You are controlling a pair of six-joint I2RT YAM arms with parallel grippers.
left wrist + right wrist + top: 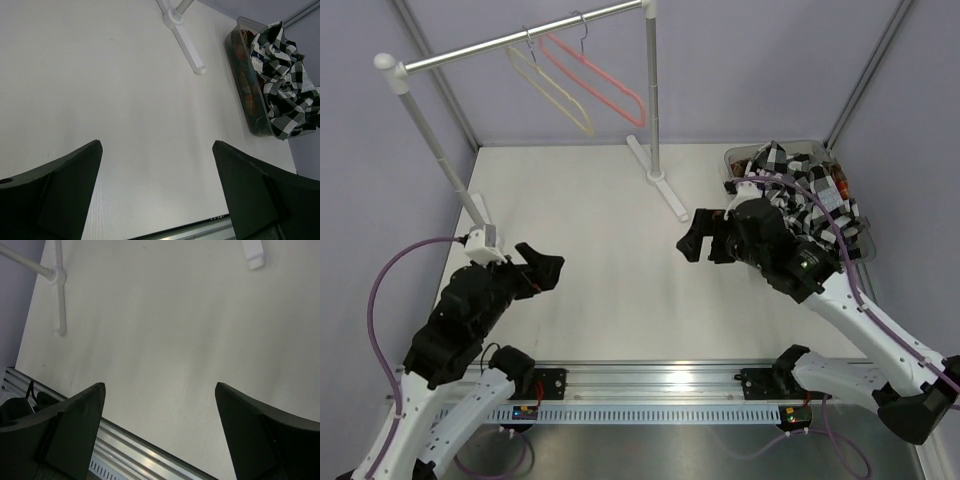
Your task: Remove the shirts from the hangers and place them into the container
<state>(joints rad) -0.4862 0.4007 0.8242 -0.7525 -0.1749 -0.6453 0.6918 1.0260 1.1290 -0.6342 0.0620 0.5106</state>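
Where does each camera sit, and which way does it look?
Top external: above and behind the arms, looking down on table, rail, container; both arms show.
Left wrist: on the left arm, facing table and container; open left gripper shows.
Right wrist: on the right arm, facing table, rack foot; open right gripper shows.
Top and left wrist share the container.

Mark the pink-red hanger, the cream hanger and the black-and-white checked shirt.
pink-red hanger [610, 76]: top external view, long side bar.
cream hanger [548, 95]: top external view, long side bar.
black-and-white checked shirt [282, 85]: left wrist view, crumpled middle.
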